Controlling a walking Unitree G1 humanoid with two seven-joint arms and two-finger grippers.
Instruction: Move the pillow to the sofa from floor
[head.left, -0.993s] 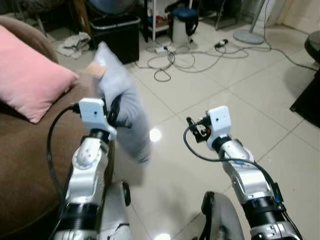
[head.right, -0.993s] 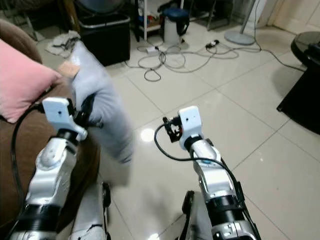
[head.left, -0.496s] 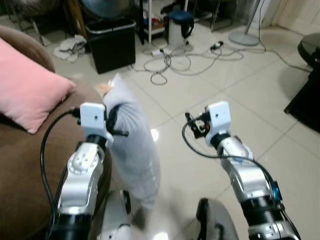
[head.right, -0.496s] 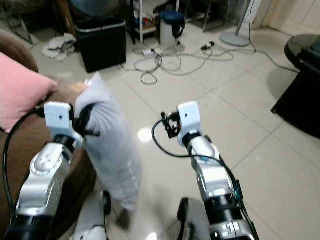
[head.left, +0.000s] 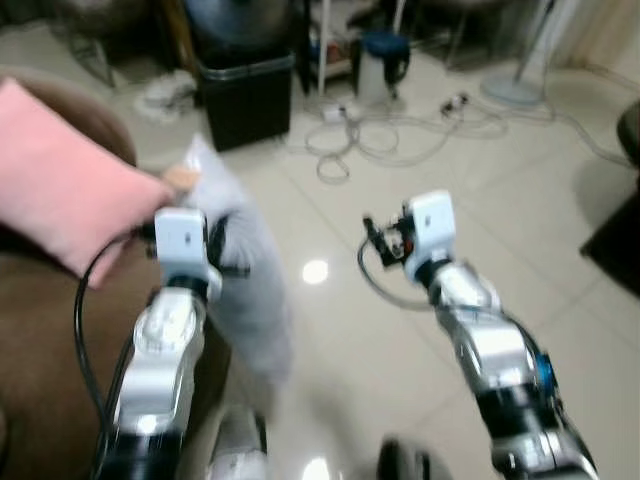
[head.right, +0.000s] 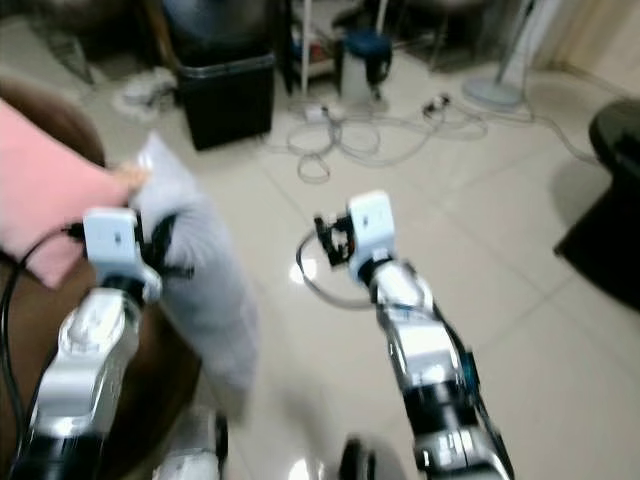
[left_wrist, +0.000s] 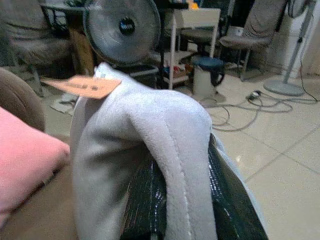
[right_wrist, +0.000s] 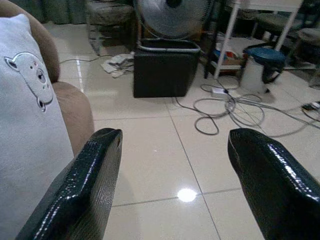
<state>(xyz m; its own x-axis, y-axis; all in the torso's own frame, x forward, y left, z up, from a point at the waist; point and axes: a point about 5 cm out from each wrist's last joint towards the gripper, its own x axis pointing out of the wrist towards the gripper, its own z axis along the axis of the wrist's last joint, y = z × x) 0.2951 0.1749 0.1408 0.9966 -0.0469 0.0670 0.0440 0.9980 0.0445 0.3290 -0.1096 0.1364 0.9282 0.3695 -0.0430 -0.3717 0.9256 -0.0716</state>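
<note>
The left arm is raised and bent at the elbow at the left of the head views, its white wrist block pointing forward. The left hand (left_wrist: 170, 200) is clamped on the grey pillow (head.left: 240, 280): in the left wrist view the two black fingers (left_wrist: 142, 200) are pressed against a fold of the fleece from both sides. The pillow is held off the tiled floor (head.left: 400, 330) and hangs down from the grip at the left centre of the left eye view, just beside the rounded arm of the brown sofa (head.left: 40, 350). An orange tag (left_wrist: 82, 86) is seen at its top corner, and a small bear face (right_wrist: 32, 80) is printed on its side. A pink cushion (head.left: 60, 190) lies on the sofa in the upper left of the frame, close to the top of the pillow.

The right arm is stretched forward at the centre right, over bare floor. The right hand (right_wrist: 175, 170) is spread wide with nothing between its fingers (right_wrist: 82, 185).

At the top of the frame a black bin (head.left: 245, 95), a tangle of cables (head.left: 370, 140) and a white container with a blue lid (head.left: 382, 65) are seen; a fan (left_wrist: 122, 25) is shown in the left wrist view. The head views are blurred.
</note>
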